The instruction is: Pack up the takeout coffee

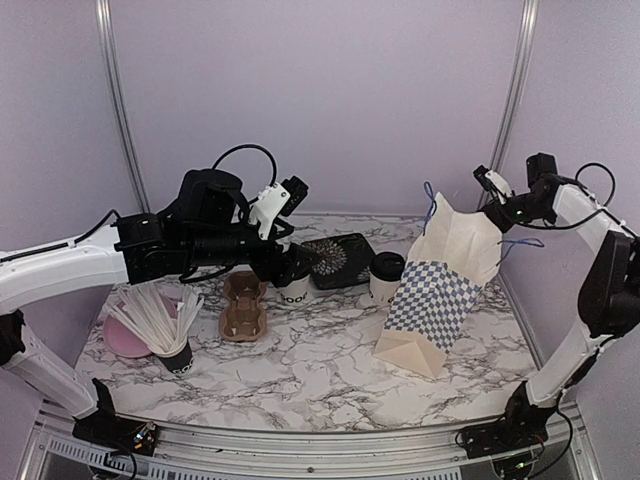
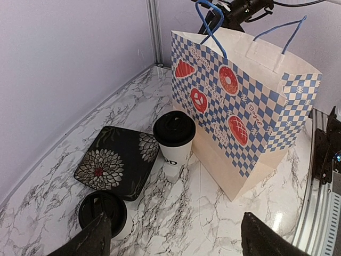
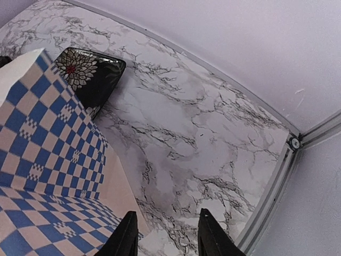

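Note:
Two takeout coffee cups, white with black lids, stand on the marble table. One cup (image 1: 294,291) (image 2: 103,211) is right of the cardboard tray. The other cup (image 1: 385,277) (image 2: 174,136) stands against the checked paper bag (image 1: 445,290) (image 2: 240,106). My left gripper (image 1: 292,262) (image 2: 176,242) hangs open above the first cup, whose lid shows just inside the left finger (image 2: 90,239); nothing is held. My right gripper (image 1: 494,184) (image 3: 168,240) is open beside the top of the bag (image 3: 48,160), with only marble between its fingers.
A black flower-patterned plate (image 1: 338,260) (image 2: 114,160) (image 3: 88,72) lies behind the cups. A brown cardboard cup tray (image 1: 243,306) lies left of centre. A black cup of white sticks (image 1: 165,325) and a pink plate (image 1: 122,338) are at the left. Blue bag handles (image 2: 212,21) stick up.

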`<state>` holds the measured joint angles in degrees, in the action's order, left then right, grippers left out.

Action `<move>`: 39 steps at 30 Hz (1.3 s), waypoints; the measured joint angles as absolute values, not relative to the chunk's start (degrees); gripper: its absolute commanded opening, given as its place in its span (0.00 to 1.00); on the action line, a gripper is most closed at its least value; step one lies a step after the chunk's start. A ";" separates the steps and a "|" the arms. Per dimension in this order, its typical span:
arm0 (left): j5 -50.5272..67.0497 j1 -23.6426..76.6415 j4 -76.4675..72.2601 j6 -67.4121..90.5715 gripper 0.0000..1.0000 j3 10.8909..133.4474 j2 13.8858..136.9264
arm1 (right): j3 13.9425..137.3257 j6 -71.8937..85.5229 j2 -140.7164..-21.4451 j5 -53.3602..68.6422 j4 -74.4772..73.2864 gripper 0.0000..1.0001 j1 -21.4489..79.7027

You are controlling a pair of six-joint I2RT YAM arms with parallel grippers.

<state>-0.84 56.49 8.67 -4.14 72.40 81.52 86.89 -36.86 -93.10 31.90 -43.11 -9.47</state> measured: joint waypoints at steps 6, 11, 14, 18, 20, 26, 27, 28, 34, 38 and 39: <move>-0.82 56.75 8.67 -4.16 0.85 72.40 81.52 | 82.21 -51.46 -92.77 39.59 -50.28 0.38 -11.42; -0.62 56.75 8.67 -4.21 0.85 72.40 81.52 | 78.98 -60.36 -89.69 42.17 -59.05 0.39 -11.42; 0.03 56.75 8.67 -4.25 0.85 72.40 81.54 | 76.93 -63.20 -84.58 42.70 -62.11 0.39 -11.42; 2.59 56.88 8.71 -4.38 0.85 72.40 81.73 | 76.42 -66.57 -80.27 42.98 -64.27 0.39 -11.42; 5.21 57.10 8.84 -4.73 0.85 72.40 81.73 | 75.48 -69.01 -79.57 43.42 -65.60 0.39 -11.42; 15.86 59.86 8.91 -7.18 0.84 72.36 81.95 | 73.71 -73.49 -80.34 43.81 -70.81 0.39 -11.42; 17.02 61.08 8.84 -7.77 0.84 72.36 82.35 | 73.71 -73.78 -80.34 43.62 -71.13 0.40 -11.42; 17.89 62.24 8.86 -8.08 0.84 72.38 82.94 | 73.71 -73.89 -80.34 43.40 -71.29 0.43 -11.44; 14.94 68.71 8.56 -6.70 0.84 75.55 91.92 | 73.71 -71.90 -80.36 40.56 -69.43 0.66 -11.53; 8.19 70.67 6.02 -2.22 0.84 78.06 96.99 | 73.71 -70.02 -80.64 39.55 -66.13 0.72 -11.53; 6.07 70.72 4.75 -0.62 0.83 78.22 97.73 | 73.71 -69.89 -80.79 39.51 -65.49 0.72 -11.53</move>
<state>6.07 70.72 4.75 -0.62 78.22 97.73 73.71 -69.89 -80.79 39.51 -65.49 -11.53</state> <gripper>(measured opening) 0.839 0.701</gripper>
